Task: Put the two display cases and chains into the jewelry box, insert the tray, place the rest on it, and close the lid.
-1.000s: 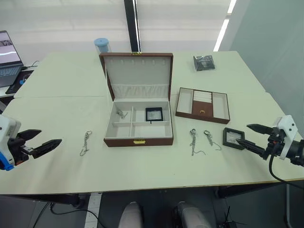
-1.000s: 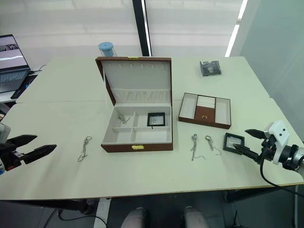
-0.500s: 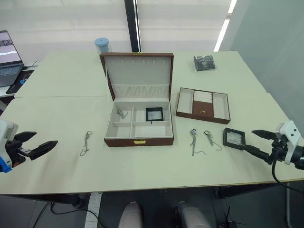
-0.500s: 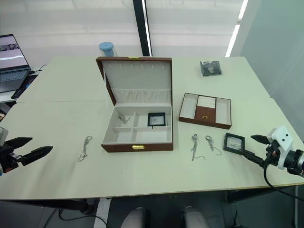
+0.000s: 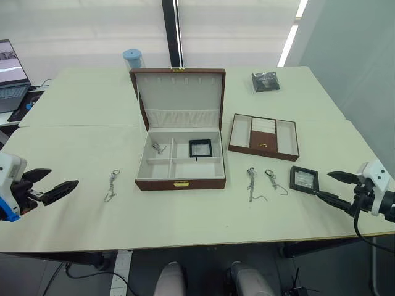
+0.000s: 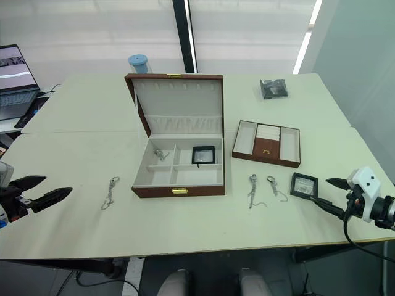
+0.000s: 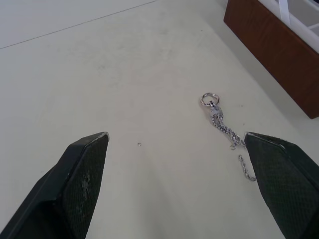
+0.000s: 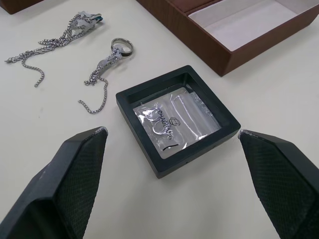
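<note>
The jewelry box [image 5: 180,182] stands open mid-table, its lid [image 5: 179,92] upright. Inside lie one display case [image 5: 200,148] and a chain [image 5: 159,148]. The other display case [image 5: 303,179] rests on the table right of the box, and in the right wrist view this case [image 8: 177,117] sits between the spread fingers. My right gripper [image 5: 322,185] is open just right of it, not touching. Two chains [image 5: 250,185] [image 5: 273,180] lie between box and case. A third chain [image 5: 111,185] lies left of the box, ahead of my open left gripper [image 5: 63,177]. The tray [image 5: 264,137] sits right of the box.
A dark shiny packet [image 5: 265,81] lies at the back right. A blue-lidded jar [image 5: 131,58] stands behind the lid. A laptop [image 5: 11,74] is at the far left. The table's front edge runs close below both grippers.
My right gripper has drawn back a little to the right and toward the front edge, away from the display case. The left gripper stays about where it was.
</note>
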